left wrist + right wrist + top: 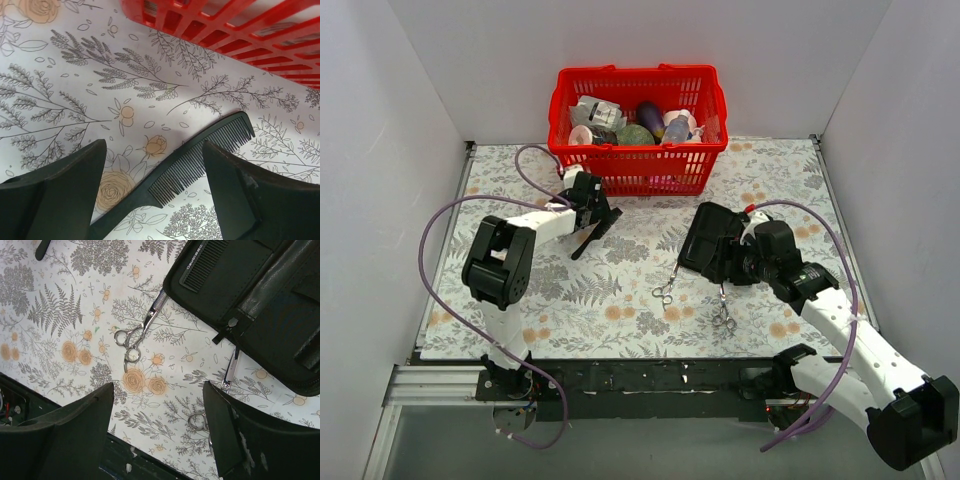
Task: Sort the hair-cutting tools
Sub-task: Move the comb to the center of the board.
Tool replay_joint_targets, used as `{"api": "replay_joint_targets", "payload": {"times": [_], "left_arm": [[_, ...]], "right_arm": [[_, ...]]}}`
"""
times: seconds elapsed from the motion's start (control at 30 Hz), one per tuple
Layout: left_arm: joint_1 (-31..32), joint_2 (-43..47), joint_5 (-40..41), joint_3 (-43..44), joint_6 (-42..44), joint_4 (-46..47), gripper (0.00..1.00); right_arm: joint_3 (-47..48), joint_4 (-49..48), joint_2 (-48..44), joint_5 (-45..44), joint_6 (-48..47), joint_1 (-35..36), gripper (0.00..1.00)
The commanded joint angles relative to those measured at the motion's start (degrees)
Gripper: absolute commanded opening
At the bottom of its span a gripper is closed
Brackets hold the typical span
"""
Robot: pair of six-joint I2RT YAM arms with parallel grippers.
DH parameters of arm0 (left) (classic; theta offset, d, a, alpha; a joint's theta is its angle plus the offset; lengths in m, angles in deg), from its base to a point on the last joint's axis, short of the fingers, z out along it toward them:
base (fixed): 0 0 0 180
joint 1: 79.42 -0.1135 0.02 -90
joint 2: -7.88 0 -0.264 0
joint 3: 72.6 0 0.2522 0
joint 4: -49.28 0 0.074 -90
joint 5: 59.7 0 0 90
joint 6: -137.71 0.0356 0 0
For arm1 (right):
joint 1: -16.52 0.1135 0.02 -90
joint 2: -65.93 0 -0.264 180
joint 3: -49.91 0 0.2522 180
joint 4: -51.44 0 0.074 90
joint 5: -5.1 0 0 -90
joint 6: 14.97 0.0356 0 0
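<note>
The black comb (pixel 200 159) lies flat on the flowered table cloth (pixel 570 300), just in front of the red basket (pixel 630 172), teeth away from the basket side. My left gripper (pixel 152 150) hangs right over it with the jaws spread wide: one finger on either side of the comb, neither one pinching it (in the top view the comb is only a dark sliver below the gripper). So that hand is open and holds nothing.

Over to the right half. The first pair of scissors (pixel 134 337) sits on the cloth, rings towards the near edge, blade tips reaching the corner of the black folding case (pixel 260 305). The second pair of scissors (pixel 229 371) lies just beside it to the right, blades also pointing at the case edge, one ring half hidden behind my own finger (I cannot tell whether the tips go under the case). The case lies open, and a second black comb (pixel 202 262) is tucked into a slot inside it.

My right gripper (pixel 157 390) hovers above the cloth between the two pairs of scissors, jaws wide apart, touching nothing.

The basket stands at the far edge of the cloth, full of bottles and packets.
</note>
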Motion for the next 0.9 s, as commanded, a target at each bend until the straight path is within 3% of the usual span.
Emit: {"api": "replay_joint_targets", "payload": {"times": [0.0, 0.37, 0.57, 0.87], "left_arm": [[1.22, -0.44, -1.30, -1.55, 4.55, 6.14, 0.78], [5.54, -4.92, 1.94, -3.57, 2.89, 6.76, 0.77], [5.45, -0.80, 4.49, -4.01, 1.21, 6.50, 0.77], [3.34, -1.84, 15.29, 3.19, -11.17, -7.11, 0.77]], "right_arm": [[-0.70, -2.03, -1.01, 0.58, -0.25, 0.50, 0.79], [-1.49, -1.06, -2.15, 0.76, -0.25, 0.85, 0.79], [-1.31, -0.36, -2.33, 0.49, -0.69, 0.77, 0.79], [-1.58, -1.50, -1.54, 1.46, -0.07, 1.73, 0.79]]}}
